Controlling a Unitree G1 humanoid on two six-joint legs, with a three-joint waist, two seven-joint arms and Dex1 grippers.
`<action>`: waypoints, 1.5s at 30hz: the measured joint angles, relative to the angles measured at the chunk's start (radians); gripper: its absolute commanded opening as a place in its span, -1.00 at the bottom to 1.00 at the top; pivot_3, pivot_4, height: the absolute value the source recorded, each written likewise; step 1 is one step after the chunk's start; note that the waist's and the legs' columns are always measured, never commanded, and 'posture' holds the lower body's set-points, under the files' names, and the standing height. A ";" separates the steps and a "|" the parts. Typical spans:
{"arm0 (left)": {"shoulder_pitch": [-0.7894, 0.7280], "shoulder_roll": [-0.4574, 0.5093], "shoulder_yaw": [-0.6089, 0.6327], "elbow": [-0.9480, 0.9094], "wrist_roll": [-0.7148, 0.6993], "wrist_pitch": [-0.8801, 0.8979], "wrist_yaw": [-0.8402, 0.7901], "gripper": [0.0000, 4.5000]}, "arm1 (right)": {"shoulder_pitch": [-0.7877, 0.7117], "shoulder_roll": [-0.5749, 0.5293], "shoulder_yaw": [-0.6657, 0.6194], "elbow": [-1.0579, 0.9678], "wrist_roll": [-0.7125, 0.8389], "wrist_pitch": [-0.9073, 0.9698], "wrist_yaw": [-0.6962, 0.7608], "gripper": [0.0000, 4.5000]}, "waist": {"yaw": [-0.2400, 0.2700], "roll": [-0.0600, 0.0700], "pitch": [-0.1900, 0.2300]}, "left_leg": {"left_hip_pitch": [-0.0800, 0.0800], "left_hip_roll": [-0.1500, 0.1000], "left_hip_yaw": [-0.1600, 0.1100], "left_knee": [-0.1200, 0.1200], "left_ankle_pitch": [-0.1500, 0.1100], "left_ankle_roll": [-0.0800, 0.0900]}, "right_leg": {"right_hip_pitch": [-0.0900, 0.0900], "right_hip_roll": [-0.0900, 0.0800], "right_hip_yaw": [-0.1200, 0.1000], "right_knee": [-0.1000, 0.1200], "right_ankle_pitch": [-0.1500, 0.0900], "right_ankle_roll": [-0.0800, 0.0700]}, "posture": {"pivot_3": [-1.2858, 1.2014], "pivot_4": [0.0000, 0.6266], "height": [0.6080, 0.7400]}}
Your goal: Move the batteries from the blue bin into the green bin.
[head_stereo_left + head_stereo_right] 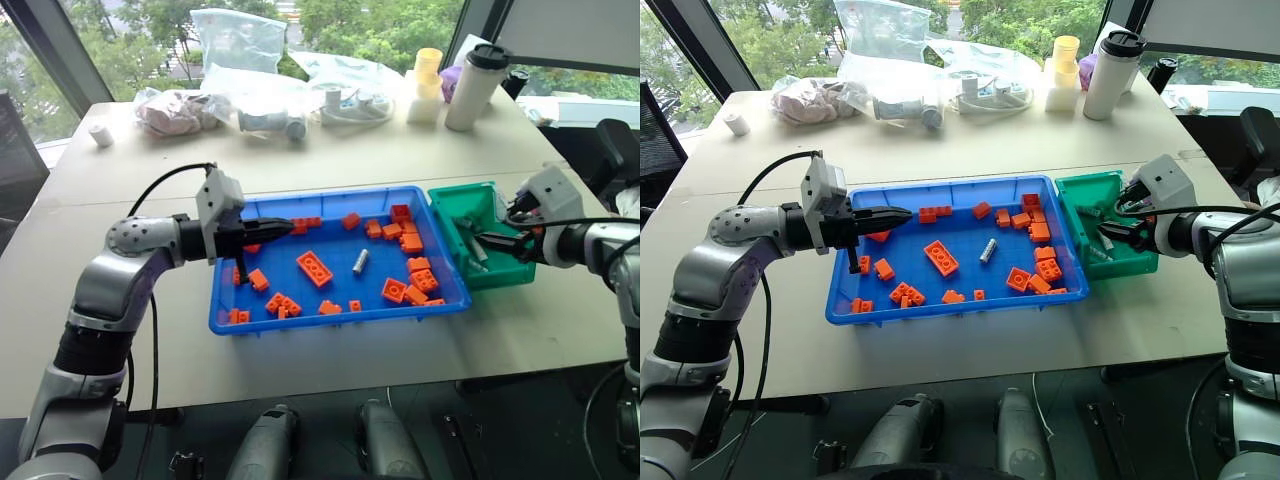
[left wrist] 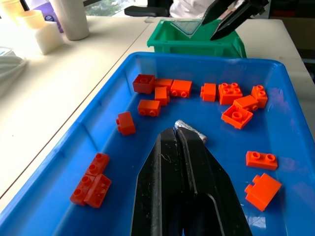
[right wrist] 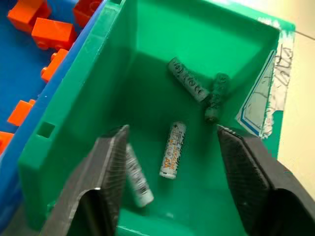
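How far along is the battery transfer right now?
Done: four batteries lie in the green bin. In hand: nothing; the right gripper is open above them, and the left gripper is shut over the blue bin. Left: one battery among orange bricks.

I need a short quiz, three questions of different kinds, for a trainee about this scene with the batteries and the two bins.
1. True or false: the right gripper hangs open above the green bin.
2. How many batteries lie inside the green bin, as the right wrist view shows?
A. one
B. two
C. four
3. Fill the gap: one battery is left in the blue bin, among the orange ____.

Key
1. True; its fingers stand wide apart over the bin, holding nothing.
2. C.
3. bricks. The left gripper, shut, points toward this battery.
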 measured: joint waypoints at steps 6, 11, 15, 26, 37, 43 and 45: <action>-0.001 -0.003 0.000 0.001 0.007 0.000 -0.004 -1.00 | -0.119 0.031 0.011 -0.153 0.134 0.063 0.009 0.99 | -0.002 0.000 0.000 | 0.000 0.000 0.000 0.000 0.000 0.000 | 0.000 0.000 0.000 0.000 0.000 0.000 | 0.03 -0.52 1.00; -0.002 -0.004 0.000 0.001 0.011 0.000 -0.004 -1.00 | -0.180 0.139 0.102 -0.219 0.238 0.131 -0.010 0.99 | 0.002 0.000 0.000 | 0.000 0.000 -0.001 0.000 0.000 0.000 | 0.000 0.000 0.000 0.000 0.000 0.000 | 0.03 -0.52 1.00; -0.001 -0.002 0.002 0.000 0.011 0.001 -0.004 -1.00 | -0.178 0.175 0.243 -0.205 0.248 0.096 -0.005 0.99 | 0.003 0.000 0.000 | -0.001 -0.001 -0.001 0.001 0.000 0.000 | 0.000 -0.001 -0.001 0.000 0.000 0.000 | 0.03 -0.52 1.00; 0.031 0.015 0.013 -0.046 0.009 0.008 0.014 -1.00 | -0.161 0.209 0.497 0.064 0.130 -0.149 0.014 0.99 | 0.000 0.000 0.000 | 0.000 -0.001 -0.001 0.001 0.001 -0.001 | 0.000 -0.001 -0.001 0.000 0.000 0.000 | 0.03 -0.52 1.00; 0.058 0.024 0.023 -0.093 -0.008 0.029 0.041 -1.00 | -0.188 0.241 0.526 0.186 0.060 -0.246 0.039 0.99 | -0.001 0.000 0.000 | 0.000 -0.001 -0.002 0.001 0.001 -0.001 | 0.000 0.000 -0.001 0.000 0.000 0.000 | 0.03 -0.52 1.00; 0.062 0.026 0.024 -0.125 -0.012 0.056 0.060 -1.00 | -0.220 0.290 0.549 0.250 0.005 -0.298 0.042 0.99 | -0.002 0.000 0.000 | 0.000 0.000 -0.002 0.000 0.001 -0.002 | 0.000 0.000 -0.001 0.000 0.000 0.000 | 0.03 -0.52 1.00; 0.062 0.026 0.024 -0.132 -0.013 0.066 0.065 -1.00 | -0.236 0.308 0.552 0.283 -0.013 -0.314 0.034 0.89 | -0.002 0.000 0.000 | 0.000 0.000 -0.002 0.000 0.003 -0.005 | 0.000 0.000 -0.001 0.000 0.000 0.000 | 0.03 -0.52 1.00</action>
